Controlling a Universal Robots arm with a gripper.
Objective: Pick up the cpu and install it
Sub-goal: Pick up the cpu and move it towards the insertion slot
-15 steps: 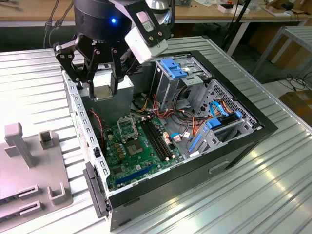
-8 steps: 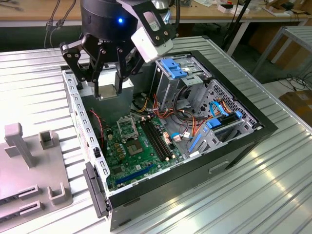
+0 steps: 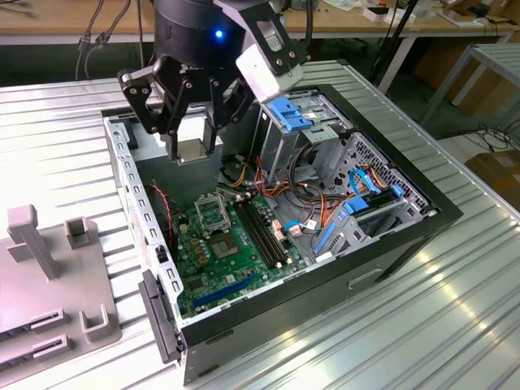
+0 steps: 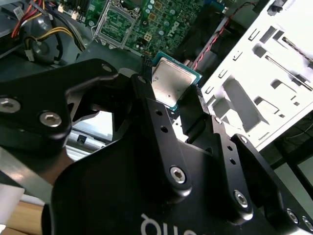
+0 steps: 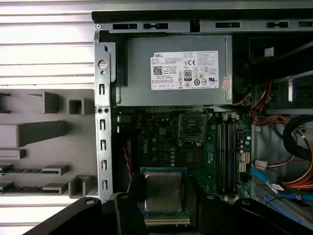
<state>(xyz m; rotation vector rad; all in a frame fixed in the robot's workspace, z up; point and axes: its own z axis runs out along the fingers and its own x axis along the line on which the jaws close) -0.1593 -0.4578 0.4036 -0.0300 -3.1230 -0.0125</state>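
One gripper [image 3: 193, 145], jaws closed narrow on the cpu [image 3: 192, 153]. Exterior view: the gripper hangs over the open computer case [image 3: 422, 219], above the far end of the green board [image 3: 236, 260]. The cpu is in the air, well clear of the board. The metal-framed socket [image 3: 213, 213] lies below it and slightly toward the exterior view's right. A grey fixture tray [image 3: 49, 284] sits on the ribbed table [image 3: 455, 325] at the exterior view's left, close beside the case. Second wrist view: the cpu [image 4: 171, 82] is pinched by two opposite edges in the gripper [image 4: 168, 92], metal face toward the wrist. The socket [image 4: 113, 22] is on the board beyond it, not touching. First wrist view: the cpu [image 5: 164, 190] sits in the gripper [image 5: 164, 196], roughly square to the board's edges. The socket [image 5: 192, 128] lies between the cpu and the grey power supply box [image 5: 178, 68], offset sideways toward the memory slots [image 5: 226, 152]. Judgement: picked up, not installed. The cpu is high above the socket and not centred over it.
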